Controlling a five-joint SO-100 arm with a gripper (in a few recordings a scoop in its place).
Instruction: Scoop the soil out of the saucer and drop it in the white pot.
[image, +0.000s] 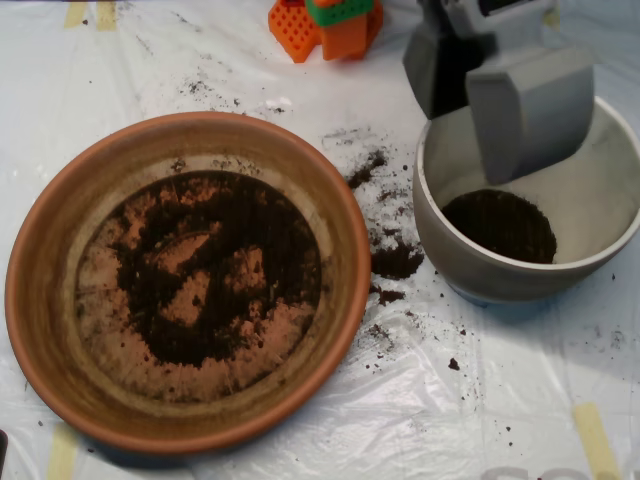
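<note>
The terracotta saucer (45, 250) sits at the left, with a thin, patchy layer of dark soil (215, 270) spread over its floor and bare clay showing through. At the right stands the white pot (435, 235), holding a round patch of soil (500, 225) at its bottom. My grey scoop (480, 140) hangs over the pot's upper half, partly inside its rim. Its two shells stand apart, a darker one at the back left and a lighter one at the front right. No soil shows between them.
Spilled soil (392, 258) lies on the white plastic sheet between the saucer and the pot. An orange and green plastic part (328, 25) sits at the top edge. Yellow tape strips (595, 440) hold the sheet down near the corners.
</note>
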